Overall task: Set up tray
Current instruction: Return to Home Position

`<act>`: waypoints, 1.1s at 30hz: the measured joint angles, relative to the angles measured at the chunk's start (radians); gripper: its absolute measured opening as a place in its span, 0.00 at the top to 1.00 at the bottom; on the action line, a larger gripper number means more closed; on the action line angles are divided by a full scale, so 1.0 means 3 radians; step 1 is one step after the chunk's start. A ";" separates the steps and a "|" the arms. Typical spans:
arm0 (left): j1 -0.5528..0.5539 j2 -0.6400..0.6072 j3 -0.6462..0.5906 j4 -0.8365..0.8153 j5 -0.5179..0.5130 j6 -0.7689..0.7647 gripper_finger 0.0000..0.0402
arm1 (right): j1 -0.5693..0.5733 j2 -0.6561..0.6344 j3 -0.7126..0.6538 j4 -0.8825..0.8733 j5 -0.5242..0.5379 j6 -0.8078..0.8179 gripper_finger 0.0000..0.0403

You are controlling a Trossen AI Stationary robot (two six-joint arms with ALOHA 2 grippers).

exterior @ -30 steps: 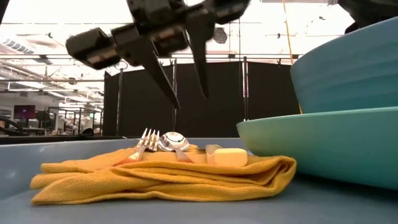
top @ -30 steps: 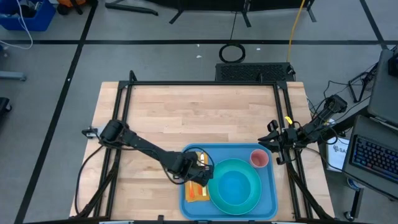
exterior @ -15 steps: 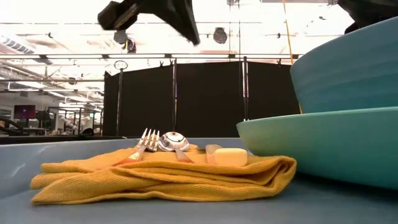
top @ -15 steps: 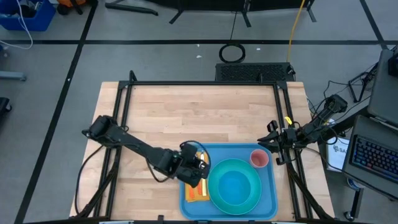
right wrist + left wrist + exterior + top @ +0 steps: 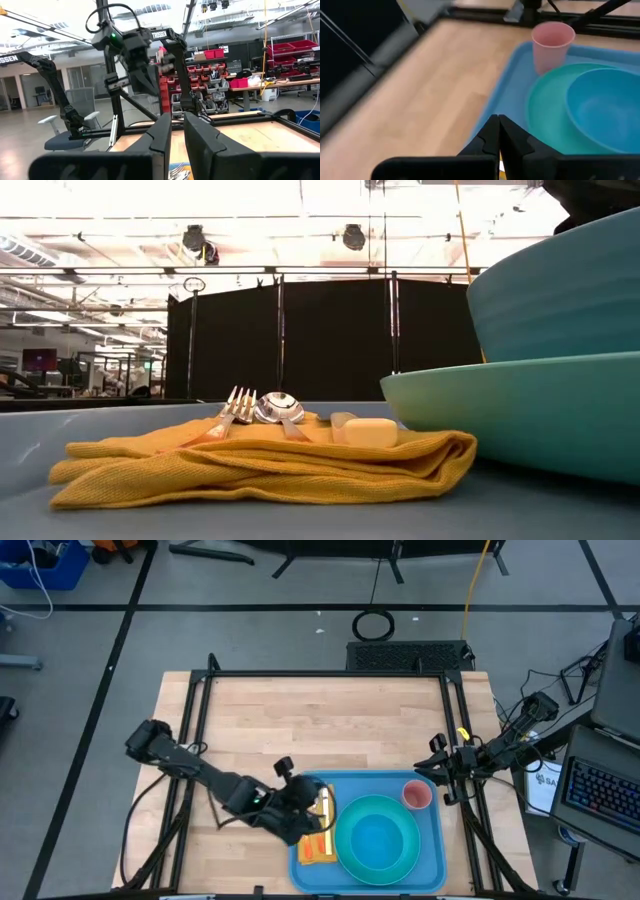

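The light-blue tray (image 5: 436,845) lies at the table's near edge. On it a blue bowl (image 5: 380,840) sits in a turquoise plate (image 5: 350,812), and a pink cup (image 5: 416,795) stands at its far right. At its left lies a folded orange napkin (image 5: 260,465) bearing a fork (image 5: 236,410), a spoon (image 5: 278,409) and a yellow-handled knife (image 5: 368,432). My left gripper (image 5: 316,808) hangs shut and empty over the tray's left rim (image 5: 496,95), above the napkin. My right gripper (image 5: 440,772) waits by the table's right edge, fingers almost together, empty.
Black frame rails (image 5: 200,720) run along the table's left, far and right sides. Bare wood (image 5: 320,730) lies beyond and to the left of the tray. A monitor and keyboard (image 5: 600,790) stand off the table's right side.
My left gripper has shut, empty, above the cutlery. It has risen out of the low view, rolling about its own axis. Napkin, fork, spoon and knife lie as before.
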 joint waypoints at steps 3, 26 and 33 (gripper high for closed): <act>-0.0120 -0.0095 -0.0001 0.0013 -0.0249 0.0341 1.00 | 0.0000 0.0000 0.0000 0.0000 0.0000 0.0001 0.89; -0.0367 -0.2233 -0.3397 0.4335 0.0673 0.2162 0.94 | 0.0000 0.0000 0.0000 0.0023 0.0000 0.0001 0.89; -0.0288 -0.2850 -0.3847 0.4281 0.0843 0.2300 0.89 | -0.0001 0.0000 0.0000 0.0021 0.0000 0.0001 0.89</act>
